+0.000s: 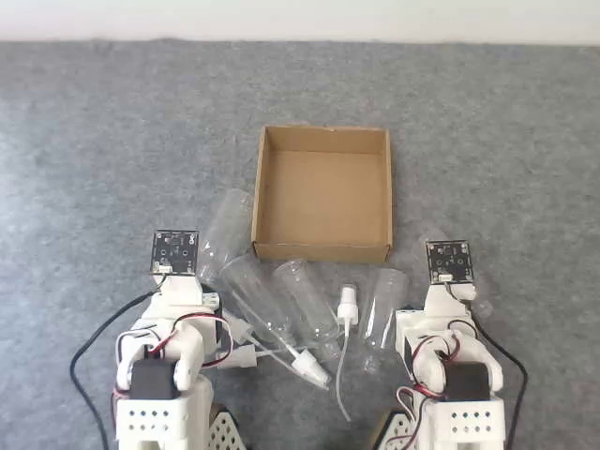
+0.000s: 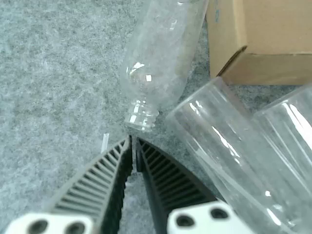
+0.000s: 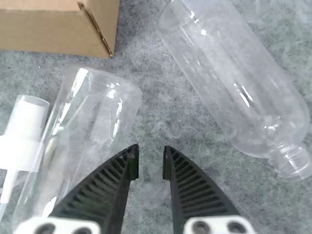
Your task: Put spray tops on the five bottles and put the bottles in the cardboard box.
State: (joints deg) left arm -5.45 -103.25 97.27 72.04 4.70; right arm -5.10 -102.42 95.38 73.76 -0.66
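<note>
— Where are the bottles (image 1: 305, 300)?
— Lying on the carpet (image 1: 94, 141) just before the cardboard box (image 1: 322, 251), spray tops (image 1: 348, 305) among them
— Anything held?
— Nothing: left gripper (image 2: 132, 141) pinched together, right gripper (image 3: 150, 152) slightly parted

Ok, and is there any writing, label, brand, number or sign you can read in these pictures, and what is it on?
No text can be read anywhere.
Cardboard box: plain brown walls, no print showing.
Bottles: clear, with no labels.
Spray tops: plain white, no marks.
Small boards on the arms' wrists: tiny specks, too small to read.
</note>
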